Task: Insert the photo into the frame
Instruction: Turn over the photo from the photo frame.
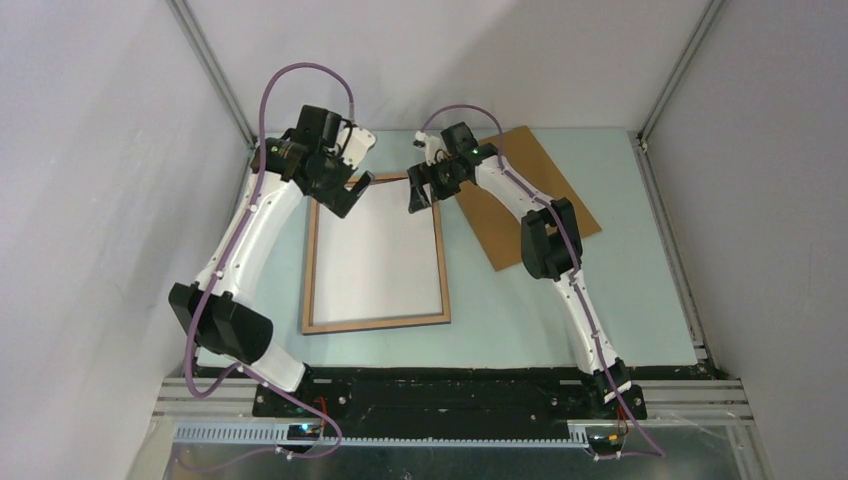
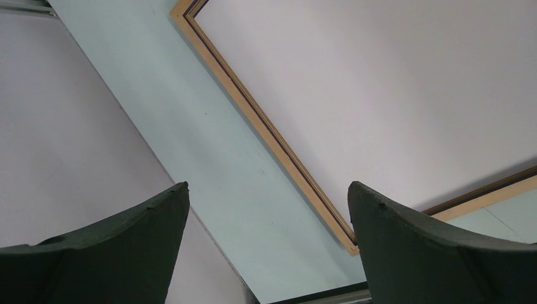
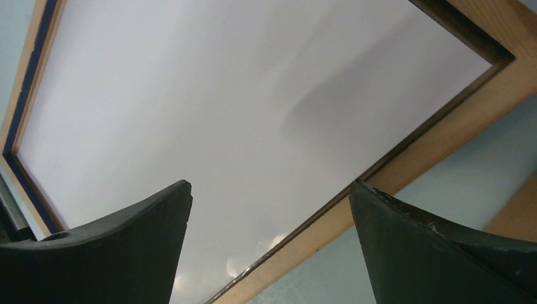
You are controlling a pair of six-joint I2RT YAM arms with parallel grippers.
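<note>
A pale green tabletop (image 1: 560, 310) is taking up most of the cell. A large, thin-railed rectangular picture frame (image 1: 375, 325) is lying flat on its left half, light wood face up. A strip of dark blue is showing along the frame's edge in the right wrist view.

The photo (image 1: 375, 255) is sitting inside the rails, filling the opening. Its plain white back is facing up, so the printed side is hidden. A plain brown backing board (image 1: 495, 228) is lying at an angle just right of the frame, partly under the right arm.

The left gripper (image 1: 343, 197) is hanging over the frame's far left corner. Its dark fingers (image 2: 126, 240) are spread wide with nothing between them. The right gripper (image 1: 420, 190) is hovering over the far right corner, also splayed apart and carrying nothing.
</note>
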